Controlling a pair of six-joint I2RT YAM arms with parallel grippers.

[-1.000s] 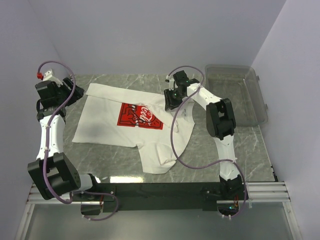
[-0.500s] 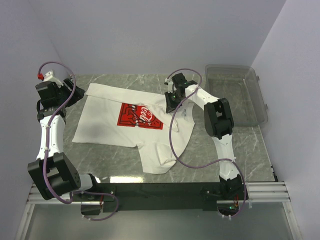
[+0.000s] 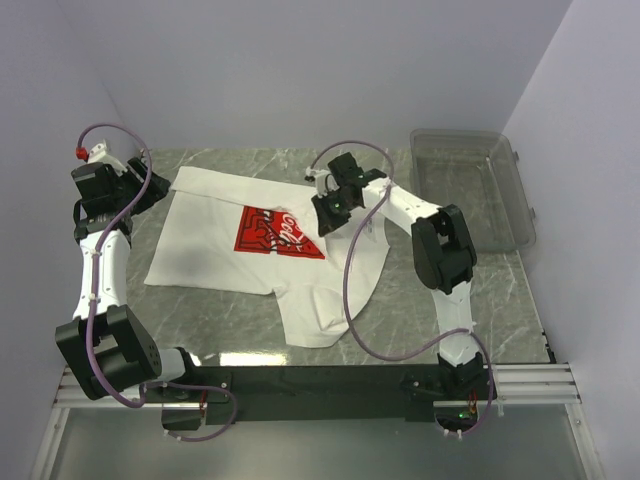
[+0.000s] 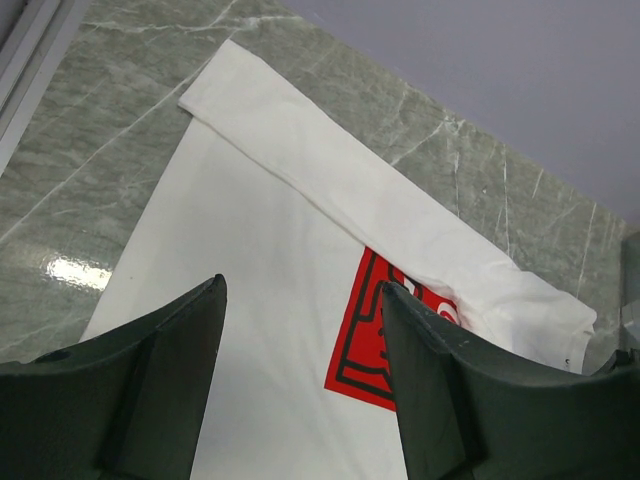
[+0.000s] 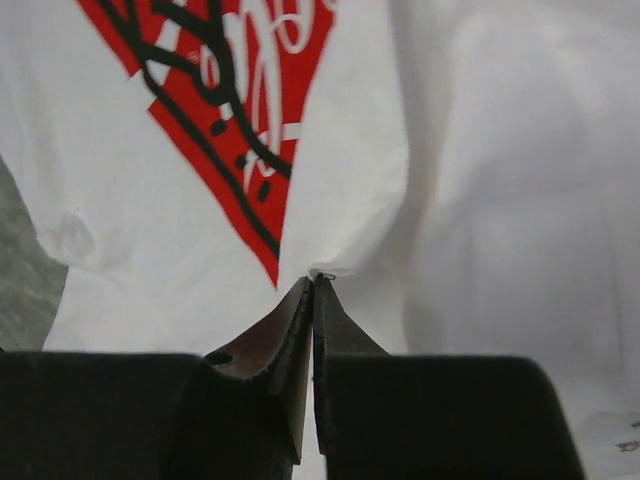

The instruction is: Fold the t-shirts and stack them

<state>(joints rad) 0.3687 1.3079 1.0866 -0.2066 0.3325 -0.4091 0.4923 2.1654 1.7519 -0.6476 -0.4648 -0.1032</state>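
Fold step: right pincer point(image 3: 328, 207) clenched on white cotton t-shirt w/ red print point(image 3: 205, 245); left pincer point(image 4: 300, 290) released. Next prob. lift & fold over.

One t-shirt point(image 3: 205, 245) — one clear bin point(image 3: 482, 200)

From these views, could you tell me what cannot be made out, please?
Top view: right gripper hides the t-shirt fold it pinches; print lettering too small.
Right wrist view: fingers hide how much cloth is gripped.
Left wrist view: left gripper and frame edge cut off the print.
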